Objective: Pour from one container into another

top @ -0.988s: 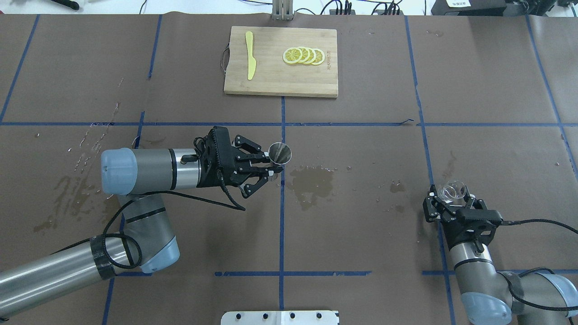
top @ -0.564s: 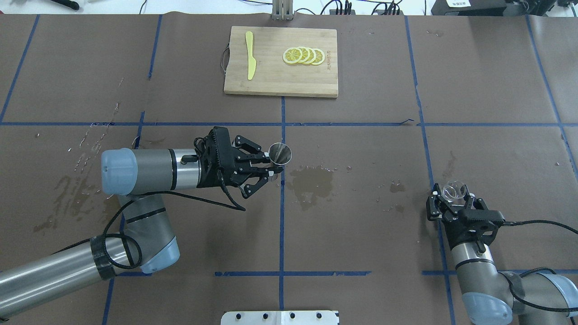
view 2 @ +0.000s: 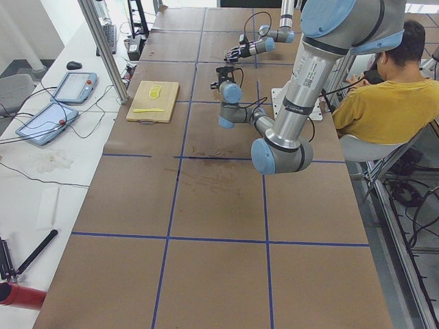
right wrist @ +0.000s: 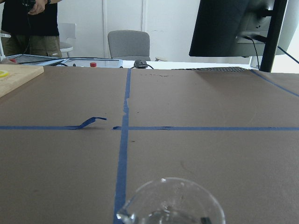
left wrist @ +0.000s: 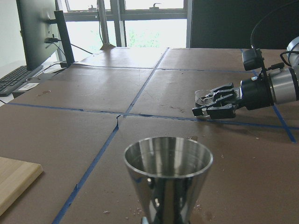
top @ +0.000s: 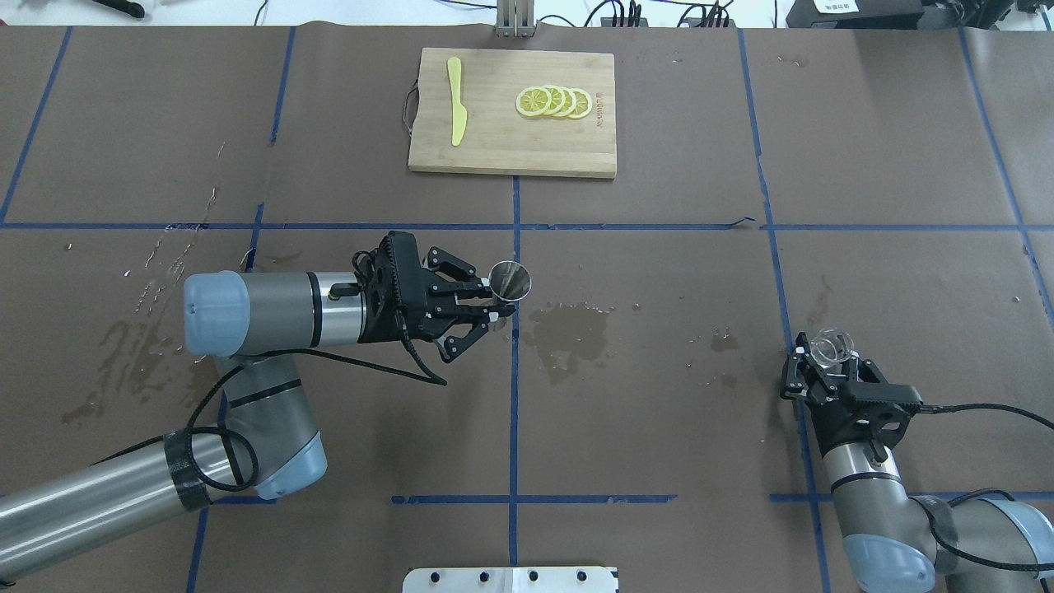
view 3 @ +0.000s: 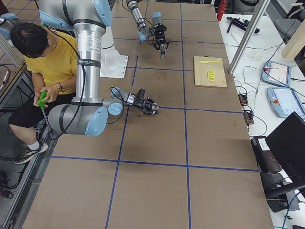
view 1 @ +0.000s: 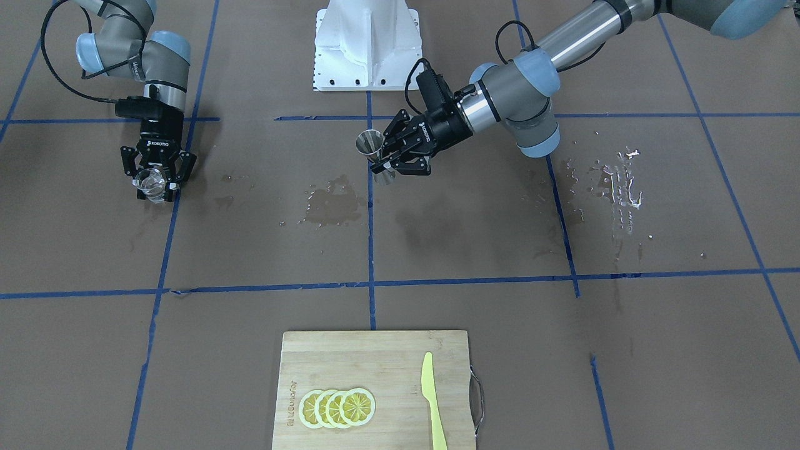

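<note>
Damp brown table (top: 659,428) warns you: conical steel jigger (top: 510,280) clamped in left gripper (top: 498,309), clear glass cup (top: 830,344) pinched in right gripper (top: 826,357), so meet rims before tipping.

I am dialled in to a robotics lab: a long table covered in brown paper (top: 889,132) and gridded with blue tape lines (top: 515,412); grey touchscreen teach pendants (view 2: 75,86) lying along its edge; silver aluminium frame posts (view 2: 103,48); a large black monitor (right wrist: 233,28); a person in a yellow shirt (view 2: 384,110) seated beside the rig.
</note>
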`<act>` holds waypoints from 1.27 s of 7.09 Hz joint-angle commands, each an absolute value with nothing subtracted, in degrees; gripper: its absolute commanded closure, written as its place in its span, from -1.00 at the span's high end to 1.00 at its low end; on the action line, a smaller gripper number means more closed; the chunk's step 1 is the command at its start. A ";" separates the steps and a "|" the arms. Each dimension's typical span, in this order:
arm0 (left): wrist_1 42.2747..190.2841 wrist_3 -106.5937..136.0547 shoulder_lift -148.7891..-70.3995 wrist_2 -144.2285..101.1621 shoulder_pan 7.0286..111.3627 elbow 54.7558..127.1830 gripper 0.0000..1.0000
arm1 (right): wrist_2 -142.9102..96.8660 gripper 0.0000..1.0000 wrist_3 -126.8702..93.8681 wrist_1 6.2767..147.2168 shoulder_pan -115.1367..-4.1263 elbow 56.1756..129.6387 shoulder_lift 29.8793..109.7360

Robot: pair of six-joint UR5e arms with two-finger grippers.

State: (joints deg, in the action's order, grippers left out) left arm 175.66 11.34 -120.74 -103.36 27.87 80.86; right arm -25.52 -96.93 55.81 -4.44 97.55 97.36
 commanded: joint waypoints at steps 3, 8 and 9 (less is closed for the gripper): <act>175.87 11.16 -120.59 -103.45 27.86 80.86 -1.00 | -23.92 -1.00 -91.28 55.20 -4.75 103.61 97.74; 176.13 10.99 -119.36 -103.45 27.86 81.12 -1.00 | -22.76 -1.00 -68.42 46.77 -5.09 106.78 96.33; 176.05 10.99 -119.36 -103.45 27.69 81.12 -1.00 | -23.37 -1.00 -60.72 46.76 -5.79 108.44 94.76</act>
